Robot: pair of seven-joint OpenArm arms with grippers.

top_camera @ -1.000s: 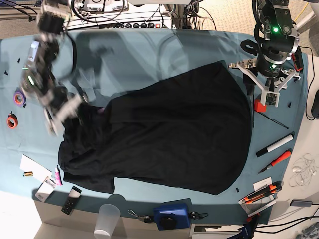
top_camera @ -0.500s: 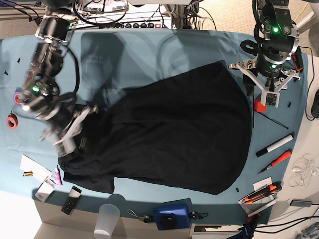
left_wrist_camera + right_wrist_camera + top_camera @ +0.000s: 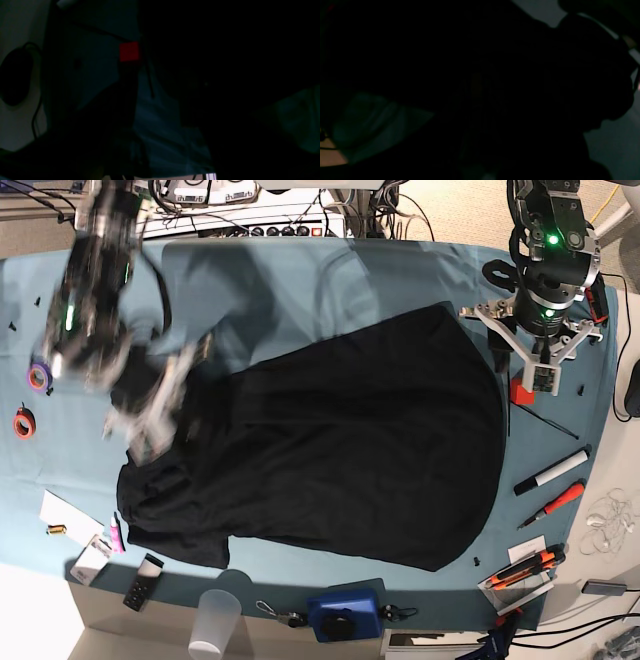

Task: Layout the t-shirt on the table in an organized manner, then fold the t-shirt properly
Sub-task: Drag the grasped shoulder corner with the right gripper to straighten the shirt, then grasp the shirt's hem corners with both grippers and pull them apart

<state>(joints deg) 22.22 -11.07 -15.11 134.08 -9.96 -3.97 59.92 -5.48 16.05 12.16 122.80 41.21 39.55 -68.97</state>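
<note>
From above we see the t-shirt (image 3: 340, 450) spread dark over the middle of the table (image 3: 300, 280), plain side up, its bunched end toward the left of that view. Our right gripper (image 3: 150, 415) is blurred over that bunched end, its jaws closed; whether cloth is caught in them we cannot tell. Our left gripper (image 3: 541, 365) hangs at the far edge by a small red block (image 3: 519, 391), jaws spread and holding nothing, just beside the shirt's edge. Markers (image 3: 551, 471) lie near the table's rim, a clear cup (image 3: 214, 620) at the near edge.

The left wrist view is very dim: the red block (image 3: 128, 51), teal cloth (image 3: 160, 130), black fabric (image 3: 225, 75).

The right wrist view is nearly black, with fabric (image 3: 470, 75) filling it.
</note>
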